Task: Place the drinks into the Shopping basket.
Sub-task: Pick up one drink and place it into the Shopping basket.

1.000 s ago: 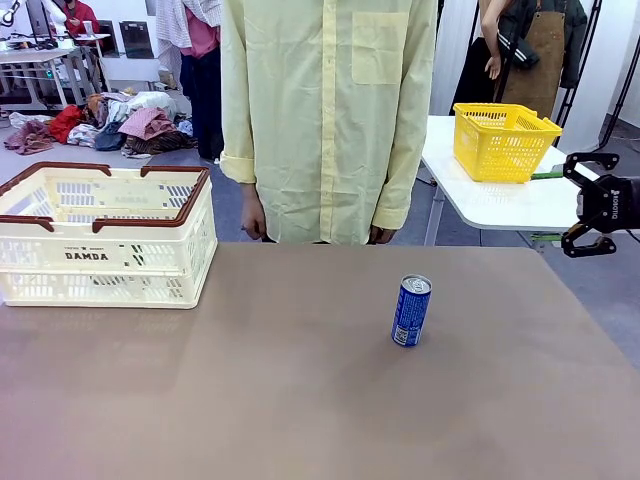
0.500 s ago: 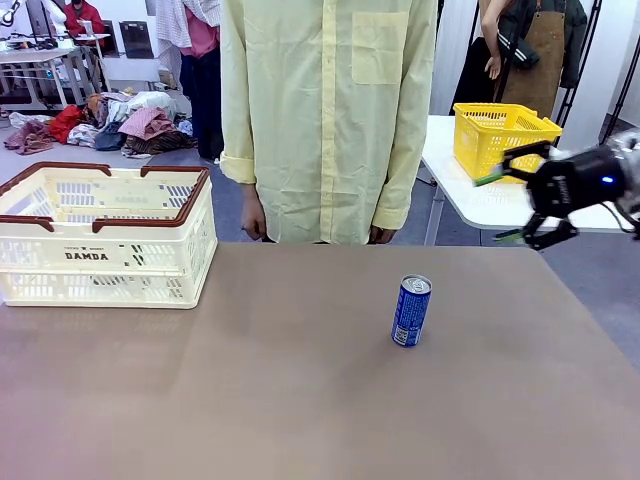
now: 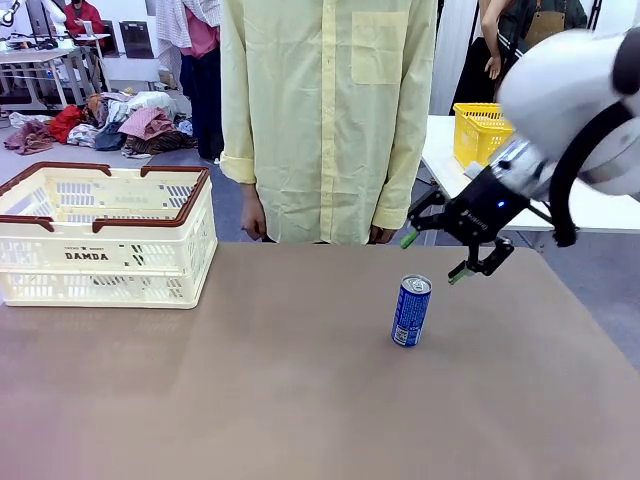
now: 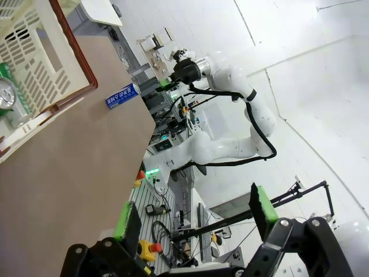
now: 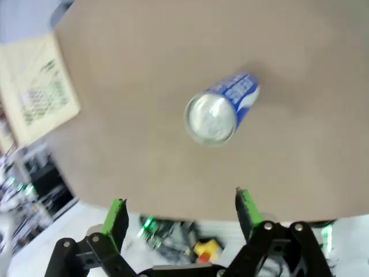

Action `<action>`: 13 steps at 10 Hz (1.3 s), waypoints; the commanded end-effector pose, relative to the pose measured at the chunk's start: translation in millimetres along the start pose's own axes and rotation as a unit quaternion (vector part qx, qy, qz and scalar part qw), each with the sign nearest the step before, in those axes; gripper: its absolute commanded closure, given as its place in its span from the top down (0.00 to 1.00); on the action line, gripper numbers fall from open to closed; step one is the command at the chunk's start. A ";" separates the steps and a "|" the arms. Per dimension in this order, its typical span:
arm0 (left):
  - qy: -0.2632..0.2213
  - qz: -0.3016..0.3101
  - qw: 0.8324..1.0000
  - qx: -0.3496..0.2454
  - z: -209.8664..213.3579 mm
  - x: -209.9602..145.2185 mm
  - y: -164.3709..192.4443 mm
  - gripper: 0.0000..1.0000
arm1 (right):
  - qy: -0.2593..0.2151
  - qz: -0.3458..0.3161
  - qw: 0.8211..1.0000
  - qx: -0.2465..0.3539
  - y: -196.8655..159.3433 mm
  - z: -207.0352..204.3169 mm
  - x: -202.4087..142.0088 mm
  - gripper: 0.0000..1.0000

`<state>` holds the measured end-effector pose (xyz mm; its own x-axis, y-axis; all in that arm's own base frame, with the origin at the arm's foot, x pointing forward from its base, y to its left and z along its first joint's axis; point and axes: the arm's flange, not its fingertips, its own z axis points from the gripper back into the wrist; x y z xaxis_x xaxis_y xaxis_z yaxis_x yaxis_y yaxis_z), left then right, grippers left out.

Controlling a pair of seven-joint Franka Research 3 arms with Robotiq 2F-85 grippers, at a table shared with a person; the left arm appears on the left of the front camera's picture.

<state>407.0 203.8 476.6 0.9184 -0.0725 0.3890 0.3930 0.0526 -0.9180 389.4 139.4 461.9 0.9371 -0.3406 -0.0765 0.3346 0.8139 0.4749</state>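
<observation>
Blue can (image 3: pixel 411 311) upright on the tabletop (image 3: pixel 300 400), well right of the basket (image 3: pixel 105 235). Right tool (image 3: pixel 437 256), wide open and empty, hangs just above-right of it. Approach step; next, descend and straddle the can.

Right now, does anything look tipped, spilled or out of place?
Nothing stands out. The blue can stands upright on the table, the Shopping basket sits level, and the open right gripper hangs beside the can's top.
</observation>
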 end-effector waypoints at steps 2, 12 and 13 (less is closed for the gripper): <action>-0.001 0.002 1.000 -0.004 -1.6 -2.7 -2.8 1.00 | -0.089 0.014 0.990 -0.112 8.2 -30.4 -3.6 1.00; -0.001 0.002 1.000 -0.004 -1.6 -2.7 -2.8 1.00 | -0.084 0.141 0.973 -0.164 27.5 -67.4 7.1 1.00; -0.001 0.002 1.000 -0.004 -1.6 -2.7 -2.8 1.00 | -0.073 0.152 0.971 -0.170 30.2 -74.9 7.9 1.00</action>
<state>406.9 203.9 476.6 0.9184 -0.0724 0.3889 0.3929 0.0526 -0.9181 404.8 189.6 408.4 0.9756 -0.1422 0.1674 0.1162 0.9809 0.1559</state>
